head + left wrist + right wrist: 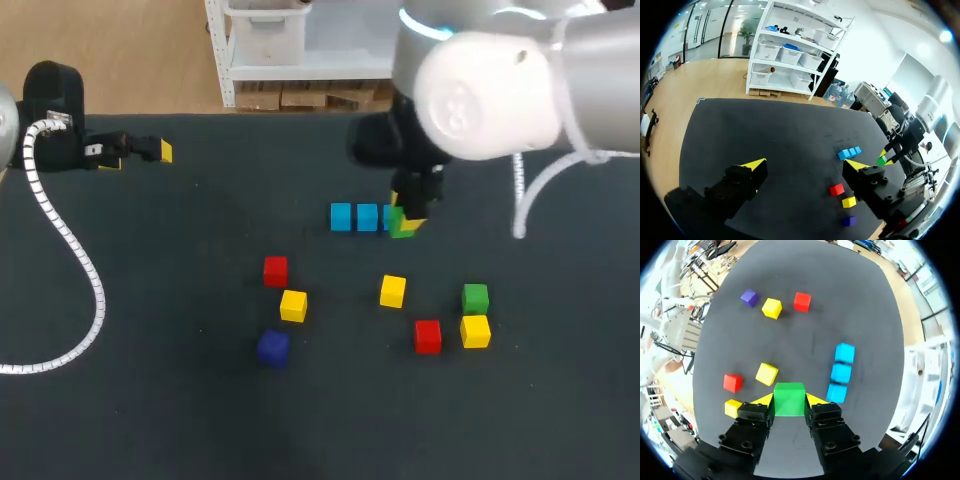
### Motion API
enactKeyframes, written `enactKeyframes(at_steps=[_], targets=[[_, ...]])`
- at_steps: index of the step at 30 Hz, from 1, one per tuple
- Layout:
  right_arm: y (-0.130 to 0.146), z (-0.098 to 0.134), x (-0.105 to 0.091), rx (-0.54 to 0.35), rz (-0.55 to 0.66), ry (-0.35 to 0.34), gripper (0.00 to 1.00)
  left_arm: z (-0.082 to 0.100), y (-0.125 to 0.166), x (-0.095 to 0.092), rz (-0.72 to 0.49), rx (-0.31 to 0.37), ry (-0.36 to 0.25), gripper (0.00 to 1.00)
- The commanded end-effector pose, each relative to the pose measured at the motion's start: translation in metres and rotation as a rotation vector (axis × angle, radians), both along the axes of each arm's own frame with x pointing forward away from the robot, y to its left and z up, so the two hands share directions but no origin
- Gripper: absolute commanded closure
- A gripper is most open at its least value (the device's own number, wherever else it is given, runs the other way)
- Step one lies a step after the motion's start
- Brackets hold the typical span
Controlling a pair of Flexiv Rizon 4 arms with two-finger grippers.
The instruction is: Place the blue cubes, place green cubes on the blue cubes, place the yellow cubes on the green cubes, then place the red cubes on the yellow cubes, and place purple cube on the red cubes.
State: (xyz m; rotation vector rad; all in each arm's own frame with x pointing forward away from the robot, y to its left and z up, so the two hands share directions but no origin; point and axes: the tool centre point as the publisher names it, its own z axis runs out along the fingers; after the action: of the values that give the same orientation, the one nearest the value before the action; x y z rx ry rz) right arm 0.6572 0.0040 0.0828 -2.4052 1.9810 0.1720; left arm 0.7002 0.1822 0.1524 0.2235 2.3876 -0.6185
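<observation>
**Left arm.** The left tool (806, 164) is parked at the left rear of the table (150, 420), well apart from every cube. Its fingers are spread and nothing sits between them. This position probably keeps the arm out of the working area while the other arm builds.

**Base row.** A row of three blue cubes (367, 217) lies near the middle of the table, side by side in a straight line. The row appears to be the foundation layer. No cube rests on top of it yet.

**Right arm.** The right tool (788, 401) pinches a green cube (789, 392) between its two yellow tips, gripped on opposite faces. In the head view the cube sits at the right end of the blue row and overlaps the last blue cube there. Whether it touches that cube cannot be told. The step in hand is judged to be the first green placement.

**Loose stock, left to right.**
- The red cube (275, 270), the yellow cube (293, 305) and the purple cube (272, 347) form a group in front of the row's left end.
- A second yellow cube (393, 291) and a second red cube (428, 336) lie further right.
- A second green cube (475, 297) lies just behind a third yellow cube (475, 331).

All of these lie singly on the table, which leaves each one open to a grasp from above.
</observation>
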Motion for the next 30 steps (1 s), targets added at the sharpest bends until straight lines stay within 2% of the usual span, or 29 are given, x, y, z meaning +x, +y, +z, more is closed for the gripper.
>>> enactKeyframes(at_steps=[1,15,30], targets=[[0.021,-0.006,0.014,-0.03,0.017,0.036,1.0,-0.001,0.002,0.0,-0.007,-0.009,-0.006,0.0],[0.046,-0.025,0.033,-0.054,-0.014,0.054,1.0,-0.001,0.002,0.0,-0.007,-0.009,-0.006,0.0],[0.049,-0.035,0.061,-0.065,-0.08,0.062,1.0,-0.001,0.002,0.0,-0.007,-0.009,-0.006,0.0]])
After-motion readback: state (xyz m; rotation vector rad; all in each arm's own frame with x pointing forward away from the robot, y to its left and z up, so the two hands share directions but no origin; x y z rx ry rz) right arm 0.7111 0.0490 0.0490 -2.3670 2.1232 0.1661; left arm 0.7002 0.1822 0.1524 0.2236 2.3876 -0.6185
